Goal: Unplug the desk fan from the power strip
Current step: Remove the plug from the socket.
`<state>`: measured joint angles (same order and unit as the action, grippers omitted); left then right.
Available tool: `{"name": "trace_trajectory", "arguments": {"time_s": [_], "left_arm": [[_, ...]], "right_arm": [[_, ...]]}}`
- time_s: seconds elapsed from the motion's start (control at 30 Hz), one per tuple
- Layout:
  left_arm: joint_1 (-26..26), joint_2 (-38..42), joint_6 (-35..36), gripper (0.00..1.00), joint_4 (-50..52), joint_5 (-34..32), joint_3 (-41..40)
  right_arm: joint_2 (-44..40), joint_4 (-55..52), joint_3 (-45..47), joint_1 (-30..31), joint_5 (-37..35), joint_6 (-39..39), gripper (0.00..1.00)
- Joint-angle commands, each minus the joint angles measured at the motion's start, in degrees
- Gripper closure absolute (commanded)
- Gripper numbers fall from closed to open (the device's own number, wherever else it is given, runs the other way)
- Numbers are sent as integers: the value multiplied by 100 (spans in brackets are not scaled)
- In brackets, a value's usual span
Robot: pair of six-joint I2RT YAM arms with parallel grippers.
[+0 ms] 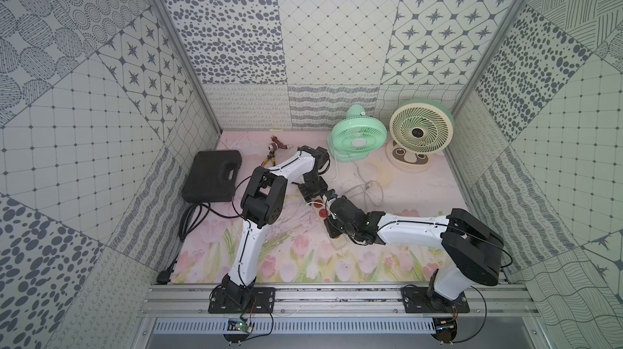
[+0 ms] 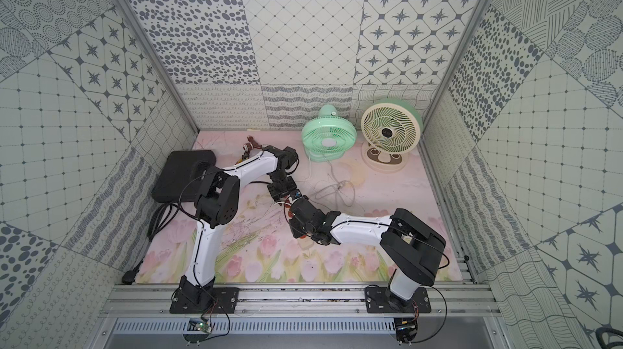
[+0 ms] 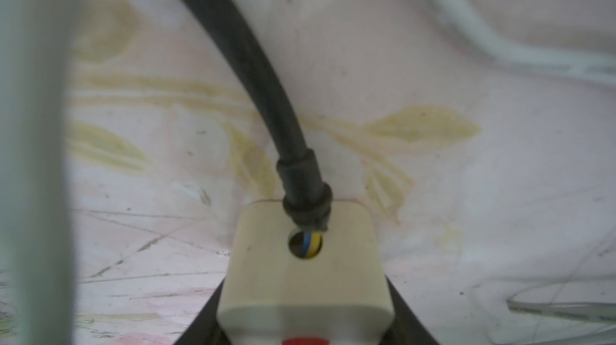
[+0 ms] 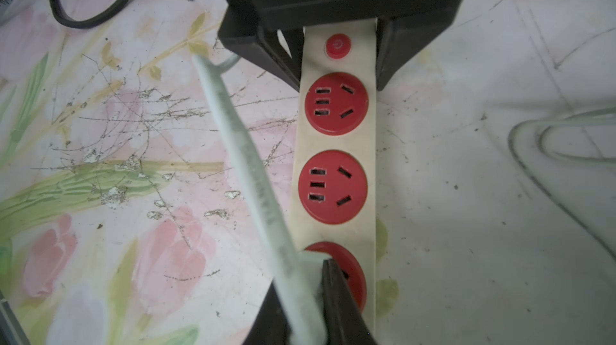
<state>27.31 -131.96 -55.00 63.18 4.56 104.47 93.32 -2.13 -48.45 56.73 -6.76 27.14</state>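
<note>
Nearest me, my right pincer (image 4: pixel 305 300) is closed on a pale plug (image 4: pixel 310 268). The plug sits over the third red socket of the power strip (image 4: pixel 336 142). I cannot tell whether its prongs are seated or lifted clear. The plug's pale cord (image 4: pixel 240 136) slants away from it above the flowered table (image 4: pixel 466 210).

The strip lies flat near the middle of the table, between my two arms, and runs away from me at a slant. Its near end pokes out below my right wrist in a top view (image 1: pixel 338 242). Beyond the plug, two red sockets stand empty, and after them comes the small red switch (image 4: pixel 337 46).

There my left pincer (image 4: pixel 338 73) is clamped across the strip, one finger pressed on each long side beside the switch. From my left wrist I see the strip's far end face, where the black cord (image 3: pixel 266 93) enters. Blue and yellow wires show in a round hole just under it.

Farther on, a loose coil of pale cord (image 1: pixel 369 192) lies on the table. Off to my left rests a black case (image 1: pixel 212 175), with pliers (image 1: pixel 269 159) just to the right of it. At the back wall the green fan (image 1: pixel 358 138) and the cream fan (image 1: pixel 419 131) stand upright side by side.
</note>
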Motion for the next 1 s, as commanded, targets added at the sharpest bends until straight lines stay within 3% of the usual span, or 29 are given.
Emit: {"name": "trace_trajectory", "arguments": {"time_s": [0.0, 0.47, 0.97], "left_arm": [[7, -359, 33, 100, 1180, -736, -295], [3, -383, 20, 100, 1220, -724, -239], [3, -383, 18, 100, 1329, -769, -128]], "right_arm": [[-314, 645, 35, -151, 81, 345, 100], [-272, 391, -138, 64, -221, -61, 100], [387, -261, -1088, 1285, -1829, -1802, 100]]}}
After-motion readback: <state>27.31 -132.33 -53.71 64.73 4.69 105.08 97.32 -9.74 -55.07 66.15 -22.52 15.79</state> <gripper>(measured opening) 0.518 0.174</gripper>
